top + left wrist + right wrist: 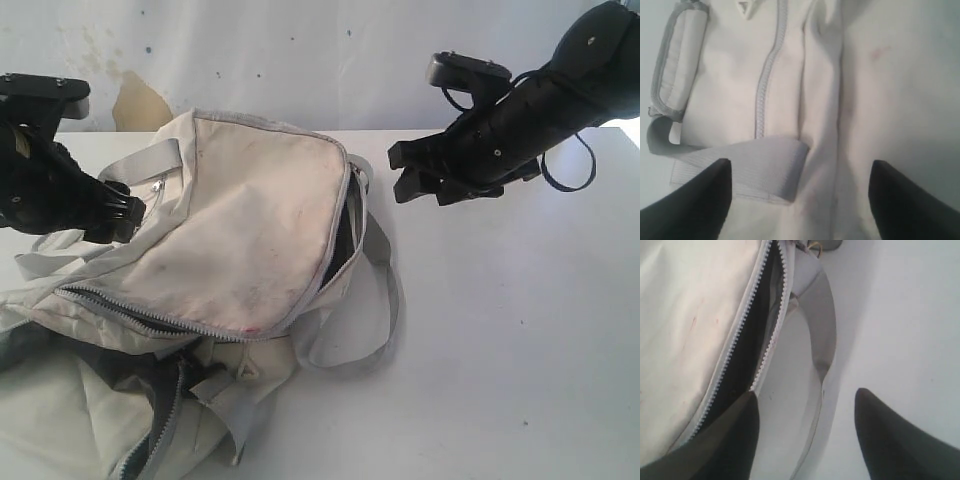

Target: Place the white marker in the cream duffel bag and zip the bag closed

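Starting on the left: my left pincer hovers low over the cream duffel bag with its jaws wide apart and nothing between them. Under it I see cream fabric, a closed run of grey zipper and a folded grey webbing strap. My guess is it sits there to pin or pull that end of the bag, so the fabric goes taut when the zip is drawn.

In the middle, the bag lies slumped on the white worktop, its stained top panel facing up. The main zip runs round that panel and gapes along its right edge.

On to the right: the right pincer hangs just beside that gap, jaws apart too, empty, pointing at the bag. Through the open zip mouth I get dark lining and nothing else I can make out. A loop of grey strap lies on the worktop next to it.

As for the white marker, I can't find it in any view. It may already be inside in the dark, but I can't tell from here. Either way the zip isn't closed, so that step is left, and the right pincer looks placed for it.
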Tool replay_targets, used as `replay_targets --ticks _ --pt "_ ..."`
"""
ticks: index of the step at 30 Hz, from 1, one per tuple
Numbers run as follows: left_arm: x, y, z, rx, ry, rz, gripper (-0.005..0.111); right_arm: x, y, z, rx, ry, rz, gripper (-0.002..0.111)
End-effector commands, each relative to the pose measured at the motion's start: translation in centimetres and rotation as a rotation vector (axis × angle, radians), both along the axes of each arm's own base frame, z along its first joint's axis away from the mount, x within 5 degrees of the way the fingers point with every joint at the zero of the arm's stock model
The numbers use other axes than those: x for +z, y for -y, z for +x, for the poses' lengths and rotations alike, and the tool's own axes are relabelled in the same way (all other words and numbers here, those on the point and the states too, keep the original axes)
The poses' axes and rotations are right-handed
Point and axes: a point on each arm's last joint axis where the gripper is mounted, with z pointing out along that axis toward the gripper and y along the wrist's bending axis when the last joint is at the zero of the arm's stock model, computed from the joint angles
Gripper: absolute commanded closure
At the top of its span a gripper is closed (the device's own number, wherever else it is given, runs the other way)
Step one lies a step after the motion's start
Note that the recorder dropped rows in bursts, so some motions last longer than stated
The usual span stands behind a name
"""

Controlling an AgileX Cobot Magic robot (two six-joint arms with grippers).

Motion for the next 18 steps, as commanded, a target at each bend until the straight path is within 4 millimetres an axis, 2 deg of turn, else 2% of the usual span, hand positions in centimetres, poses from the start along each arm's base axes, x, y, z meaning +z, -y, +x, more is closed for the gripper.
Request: replay_targets --ticks 1,8,14,16,18 --pt "-1.1 -0.5 1.5 0.039 0.034 -0.026 0.024 0.3 0.5 0.6 -0.043 0.058 0.001 0.055" --pt "-4.0 0.3 2.3 -0.006 -0.060 -0.032 0.024 -2.1 0.1 1.3 -0.014 -0.049 -0.006 0.057" --pt "-4.7 0.7 3.4 -0.014 -0.122 -0.021 0.024 -1.3 -0.6 2.2 0.053 -0.111 0.008 0.057" --pt "-5.2 0.8 3.7 -0.014 -0.135 -0.017 0.028 -1.2 -0.6 2.3 0.047 -0.099 0.008 0.057" --pt "-5.6 0.8 3.7 -0.013 -0.147 -0.013 0.040 -1.1 -0.6 2.4 0.043 -0.089 0.006 0.057"
